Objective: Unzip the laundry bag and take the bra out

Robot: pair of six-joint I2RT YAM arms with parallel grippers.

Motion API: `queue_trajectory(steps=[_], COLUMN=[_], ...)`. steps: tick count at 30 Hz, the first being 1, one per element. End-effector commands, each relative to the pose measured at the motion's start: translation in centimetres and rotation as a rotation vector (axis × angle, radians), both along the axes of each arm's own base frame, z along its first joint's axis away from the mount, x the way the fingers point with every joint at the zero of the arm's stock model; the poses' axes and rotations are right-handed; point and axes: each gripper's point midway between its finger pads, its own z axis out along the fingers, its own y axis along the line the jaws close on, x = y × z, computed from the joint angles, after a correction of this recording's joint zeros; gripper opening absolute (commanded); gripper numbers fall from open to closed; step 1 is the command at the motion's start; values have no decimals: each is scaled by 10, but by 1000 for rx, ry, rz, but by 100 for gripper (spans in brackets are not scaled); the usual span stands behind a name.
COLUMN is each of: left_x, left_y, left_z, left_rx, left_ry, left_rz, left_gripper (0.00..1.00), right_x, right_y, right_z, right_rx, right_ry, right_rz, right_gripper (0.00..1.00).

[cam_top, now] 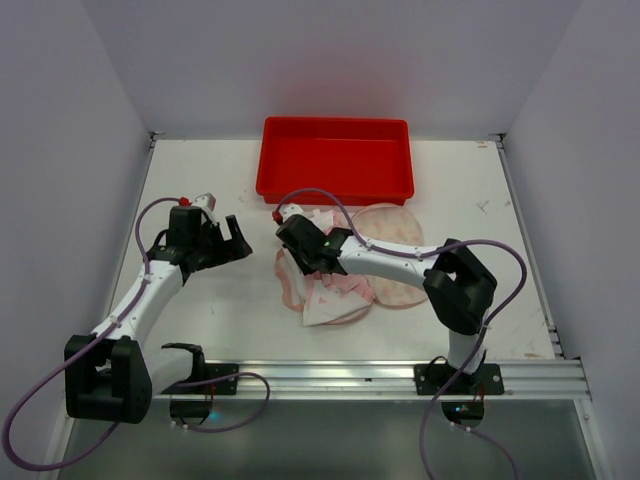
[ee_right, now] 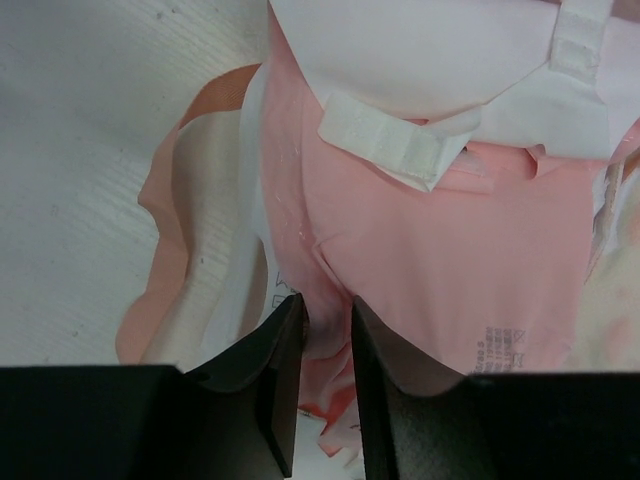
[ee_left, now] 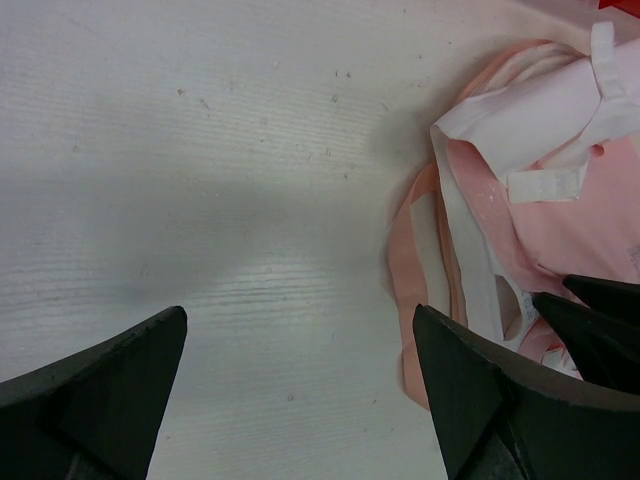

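Note:
The laundry bag (cam_top: 398,240) lies open in the middle of the table, cream with salmon print, just in front of the red tray. The bra (ee_right: 450,250), pale pink with white straps and a white cup, lies bunched on the bag's left half; it also shows in the left wrist view (ee_left: 560,170). My right gripper (cam_top: 298,252) is closing on a fold of the bra's pink fabric, not yet pinched between its fingertips (ee_right: 327,315). My left gripper (cam_top: 233,246) is open and empty over bare table (ee_left: 300,320), just left of the fabric.
A red tray (cam_top: 335,185) stands at the back centre, empty, close behind the bag. A salmon strip (ee_left: 402,270) trails from the fabric onto the table. White walls close in both sides; a metal rail (cam_top: 400,372) runs along the near edge.

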Motion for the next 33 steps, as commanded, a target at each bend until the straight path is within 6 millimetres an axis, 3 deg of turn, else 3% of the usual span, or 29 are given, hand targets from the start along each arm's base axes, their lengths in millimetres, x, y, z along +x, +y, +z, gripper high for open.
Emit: queue_trajectory(steps=[1,3,4,7,11,27,29,33], left_x=[7,7,7,6,6,6,7,7], left_y=[-1,-1,-1,-2,-3,-3,-3,-2], left_z=[10,10,10,8,9,9,9,9], left_rx=[-6,-7,-7,-8,-13,-17,-17,-14], left_ry=[-61,-61,-61,-59,-60,-61,-61,-63], left_rz=[-30,-31,-31,-34,-38,-41,-39,-37], left_gripper=[98,98,98,98,98,98,98,98], right_x=[8,9,10,13,14,0,6,29], right_y=[11,7,5,-2,-12,-75,-85,-103], right_z=[16,16,18,32,69,256,280,311], right_rx=[36,24,22,32,82,407,455,516], right_ry=[-33,-46,-52,-87,-148,-423,-449,-484], right_rz=[-1,-10,-18,-39,-53,-31,-31,-65], right_gripper=[28,22,11,0,0,0,0,0])
